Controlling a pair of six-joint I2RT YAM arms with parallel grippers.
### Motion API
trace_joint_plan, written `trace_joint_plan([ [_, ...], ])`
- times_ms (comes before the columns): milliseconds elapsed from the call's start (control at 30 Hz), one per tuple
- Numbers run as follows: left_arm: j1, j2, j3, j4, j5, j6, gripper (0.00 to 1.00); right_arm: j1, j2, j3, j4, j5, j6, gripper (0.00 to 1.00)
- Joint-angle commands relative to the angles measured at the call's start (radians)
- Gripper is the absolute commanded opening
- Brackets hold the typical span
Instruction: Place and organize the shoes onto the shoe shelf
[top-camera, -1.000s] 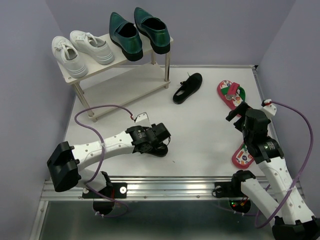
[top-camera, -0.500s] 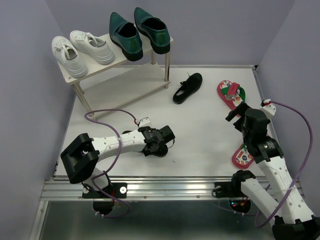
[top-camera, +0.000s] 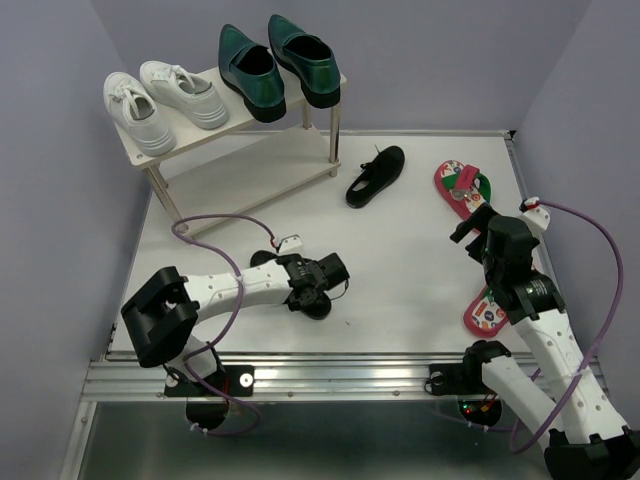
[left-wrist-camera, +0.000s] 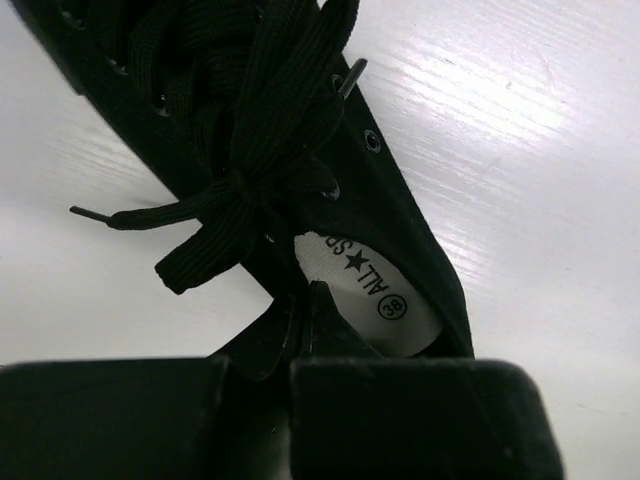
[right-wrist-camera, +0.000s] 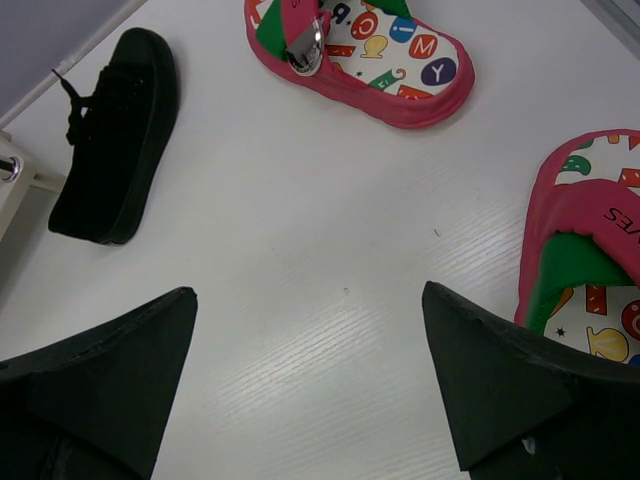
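Black shoe (left-wrist-camera: 420, 240): counter (top-camera: 400, 260), before shoe shelf (top-camera: 250, 190); left fingers (left-wrist-camera: 420, 420) pinch its collar.
Red flip-flops (right-wrist-camera: 360, 50): right of shelf; right fingers (right-wrist-camera: 100, 370) spread.
Shelf top: green loafers (top-camera: 250, 70), white sneakers (top-camera: 185, 92).

We look down on a black shoe (left-wrist-camera: 400, 230) lying slantwise on the white table (left-wrist-camera: 540, 130). Its laces (left-wrist-camera: 240, 190) are tied in a loose bow over the tongue, one tipped end trailing off the shoe's left side onto the table. Inside the shoe's opening we read a white insole label (left-wrist-camera: 370, 290) with "ALL", a star and a circled 38. Below the label, the left gripper (left-wrist-camera: 262, 375) closes its two black fingers (left-wrist-camera: 420, 420) on the shoe's rim
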Motion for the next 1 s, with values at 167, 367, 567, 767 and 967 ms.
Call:
trace_joint_plan([
  [167,0.004,-0.138,0.084,-0.07,-0.175,0.433,0.0,-0.003,-0.003,-0.017,0.042,0.015,-0.004,1.0],
  [367,0.003,-0.197,0.03,0.186,-0.089,0.705,0.0,-0.003,0.004,-0.028,0.06,0.003,-0.001,1.0],
  [567,-0.01,-0.128,0.058,0.421,-0.01,0.828,0.0,-0.003,-0.002,-0.025,0.06,0.015,-0.009,1.0],
  [767,-0.019,-0.045,0.089,0.584,0.018,0.871,0.0,-0.003,-0.005,-0.02,0.051,0.021,-0.012,1.0],
  [967,-0.019,0.035,0.08,0.654,0.076,0.848,0.0,-0.003,-0.003,-0.02,0.049,0.028,-0.016,1.0],
])
